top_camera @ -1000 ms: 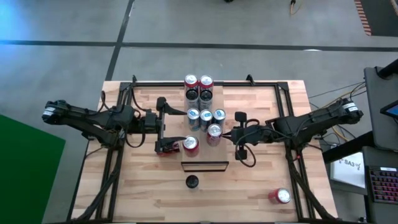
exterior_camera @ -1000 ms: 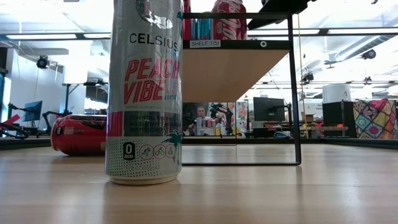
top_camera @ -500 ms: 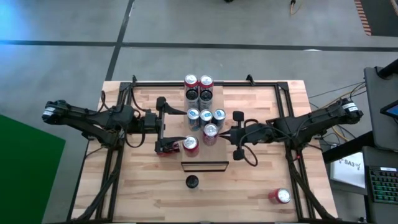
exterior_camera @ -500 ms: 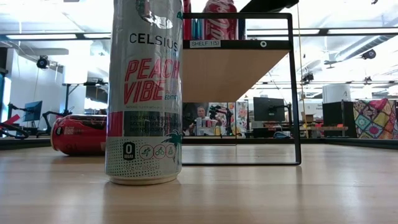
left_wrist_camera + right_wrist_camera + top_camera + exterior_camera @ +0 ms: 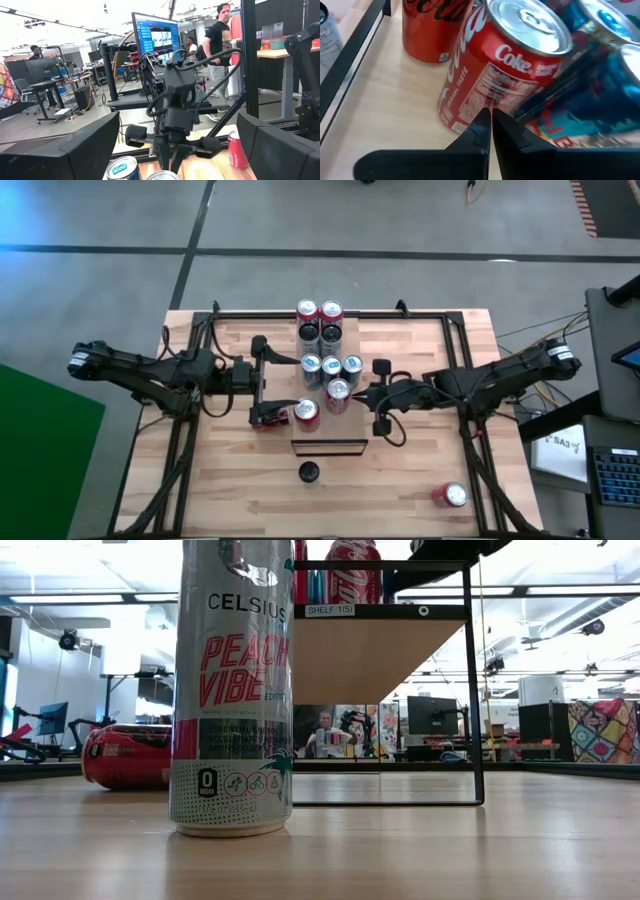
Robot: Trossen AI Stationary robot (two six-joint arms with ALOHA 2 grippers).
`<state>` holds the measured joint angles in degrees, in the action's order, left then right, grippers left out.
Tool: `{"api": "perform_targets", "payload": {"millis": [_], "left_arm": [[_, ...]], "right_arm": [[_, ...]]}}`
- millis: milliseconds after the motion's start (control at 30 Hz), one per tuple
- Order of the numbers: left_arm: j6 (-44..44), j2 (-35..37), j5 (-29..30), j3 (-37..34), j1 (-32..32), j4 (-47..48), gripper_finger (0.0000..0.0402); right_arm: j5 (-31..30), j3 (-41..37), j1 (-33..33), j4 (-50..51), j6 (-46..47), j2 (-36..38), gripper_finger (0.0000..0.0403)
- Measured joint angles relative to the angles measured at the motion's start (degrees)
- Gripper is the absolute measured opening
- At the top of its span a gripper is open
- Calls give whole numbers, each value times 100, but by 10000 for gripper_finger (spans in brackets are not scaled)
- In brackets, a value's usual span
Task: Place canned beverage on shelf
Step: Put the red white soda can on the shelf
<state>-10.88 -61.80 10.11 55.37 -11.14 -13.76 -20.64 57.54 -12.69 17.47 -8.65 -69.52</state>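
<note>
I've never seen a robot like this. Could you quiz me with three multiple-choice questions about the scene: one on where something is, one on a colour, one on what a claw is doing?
1. Where does the can lying on its side rest?
A stacked on other cans; B on the tabletop, by the shelf on the left arm's side; C in a person's hand.
2. What colour is the Coke can directly ahead of the right gripper?
A blue; B red; C black.
3. How are that gripper's fingers?
A wide apart; B pressed together; C clamped round a can.
Answers:
1 B, it lies right beside the shelf.
2 B, its wall is red.
3 B, the wrist view shows them together.
</note>
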Motion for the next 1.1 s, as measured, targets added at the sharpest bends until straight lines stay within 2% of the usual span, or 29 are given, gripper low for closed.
{"api": "perform_targets", "payload": {"millis": [600, 1000, 1100], "left_arm": [[-26, 0, 0, 0, 0, 9, 371], [-63, 0, 0, 0, 0, 13, 371], [-63, 0, 0, 0, 0, 13, 371]], "right_arm": [[5, 0, 98, -969, -539, -342, 9], [147, 0, 127, -993, -570, -373, 9], [336, 0, 127, -895, -474, -374, 9]]}}
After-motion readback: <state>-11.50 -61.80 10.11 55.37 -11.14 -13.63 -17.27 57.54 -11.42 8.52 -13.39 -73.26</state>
